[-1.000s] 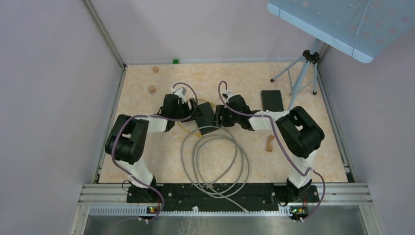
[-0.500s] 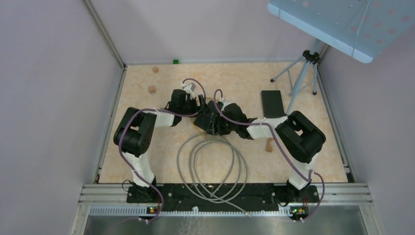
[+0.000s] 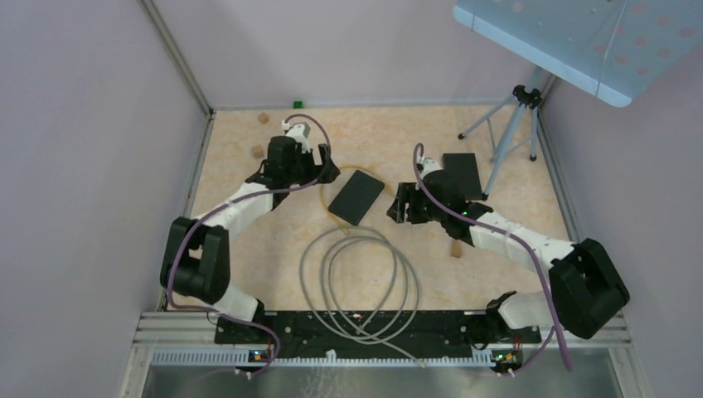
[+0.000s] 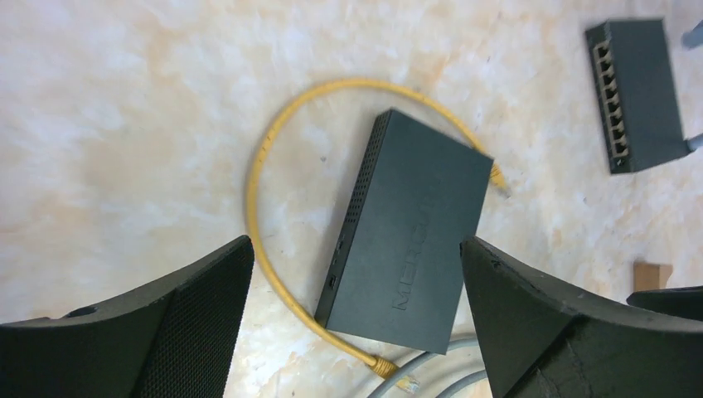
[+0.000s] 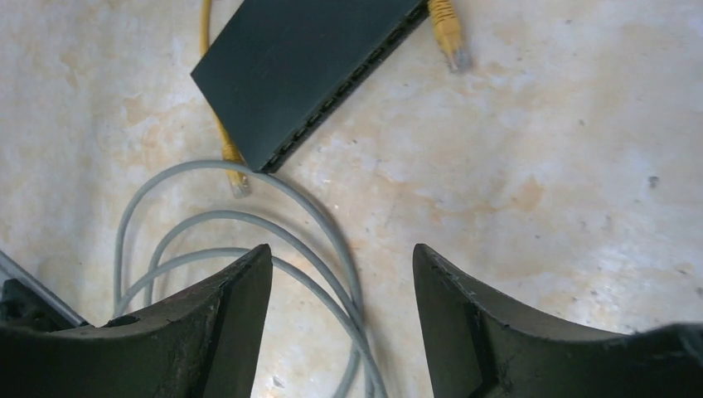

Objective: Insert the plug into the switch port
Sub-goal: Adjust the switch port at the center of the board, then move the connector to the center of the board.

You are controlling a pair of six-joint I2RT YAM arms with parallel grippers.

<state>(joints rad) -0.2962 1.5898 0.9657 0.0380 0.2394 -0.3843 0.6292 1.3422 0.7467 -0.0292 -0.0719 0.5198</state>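
Lower middle of the overhead view: a grey round cable (image 3: 365, 274) lies in several loose loops on the mottled beige tabletop (image 3: 249, 249).

Centre: a flat black rectangular network switch (image 3: 356, 197), matte, one long side perforated, lies flat and diagonal. A thin yellow patch cable (image 4: 264, 166) arcs round it, and neither end is plugged in. One yellow-booted plug (image 4: 394, 375) sits at the switch's near corner beside the grey loops. The other plug (image 5: 448, 29) lies just off the far corner.

The left gripper (image 3: 325, 172), upper left of the switch, has its jaws spread wide; it is empty and touches nothing. The right gripper (image 3: 396, 203), right of the switch, has its jaws apart and is also empty.

A second ago both grippers crowded the switch; half a second ago it lay flat between them. Now it is released, and both arms have swung outward.

Farther back: a second black switch (image 3: 461, 170) with a row of ports, small wooden blocks (image 3: 258, 152) at upper left, and a grey tripod (image 3: 514, 116) at upper right.
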